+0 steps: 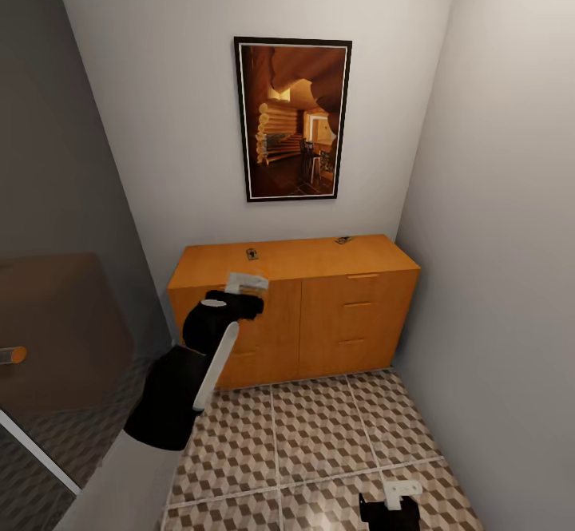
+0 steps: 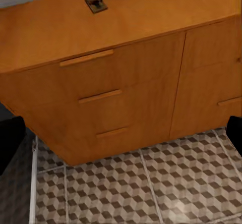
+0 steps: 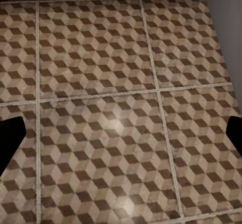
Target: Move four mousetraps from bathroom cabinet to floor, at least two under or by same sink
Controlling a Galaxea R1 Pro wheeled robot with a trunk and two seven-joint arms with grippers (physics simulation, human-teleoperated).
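The orange-brown cabinet (image 1: pixel 319 307) stands against the back wall. Two mousetraps lie on its flat top, one (image 1: pixel 252 253) near the left and one (image 1: pixel 344 239) toward the right. The left one is also in the left wrist view, mousetrap (image 2: pixel 96 3). My left gripper (image 2: pixel 121 138) hangs open in front of the cabinet's left drawers, short of the top, with nothing between its fingers. Low over the cube-patterned bathroom floor (image 3: pixel 121 82), my right gripper (image 3: pixel 121 141) is open and empty. The bathroom sink is out of view.
A framed picture (image 1: pixel 293 118) hangs above the cabinet. A grey wall (image 1: pixel 511 275) closes the right side and a dark glassy panel (image 1: pixel 56 235) the left. Open tiled floor (image 1: pixel 319 435) lies between me and the cabinet.
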